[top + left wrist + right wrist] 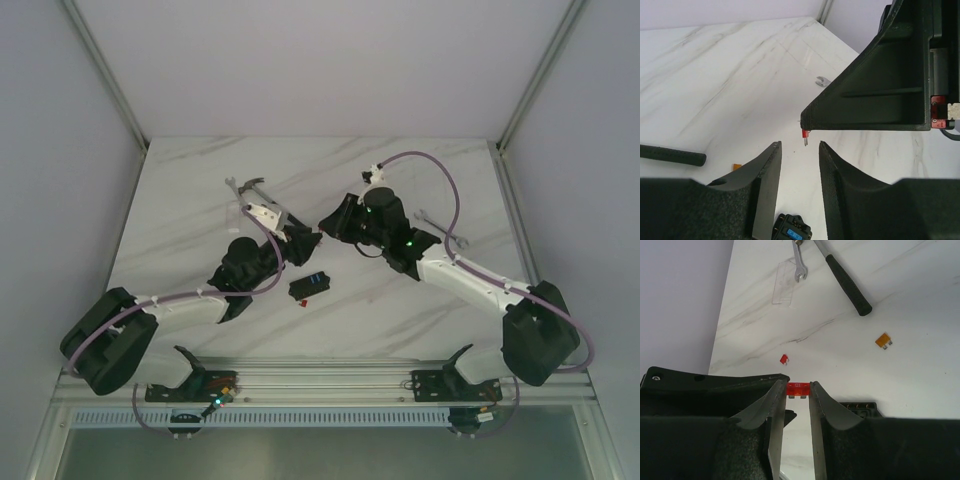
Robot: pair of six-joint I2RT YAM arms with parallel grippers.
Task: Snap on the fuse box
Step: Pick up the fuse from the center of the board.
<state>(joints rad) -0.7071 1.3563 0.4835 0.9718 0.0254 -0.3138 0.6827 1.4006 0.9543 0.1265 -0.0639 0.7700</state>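
The fuse box (310,287) is a small black block with a blue fuse in it, lying on the white marble table in front of both grippers. Its top corner shows between my left fingers in the left wrist view (791,230), and its edge shows in the right wrist view (860,407). My left gripper (305,246) (800,147) is open and empty, above and behind the box. My right gripper (329,222) (798,386) is shut on a small red fuse (798,389), prongs down, above the table and close to the left fingertips. The fuse also shows in the left wrist view (804,136).
A black-handled hammer (845,280), a wrench (799,262) and a clear plastic piece (784,282) lie at the back left. A loose red fuse (784,359) and an orange fuse (884,340) lie on the table. A second wrench (440,228) lies by the right arm.
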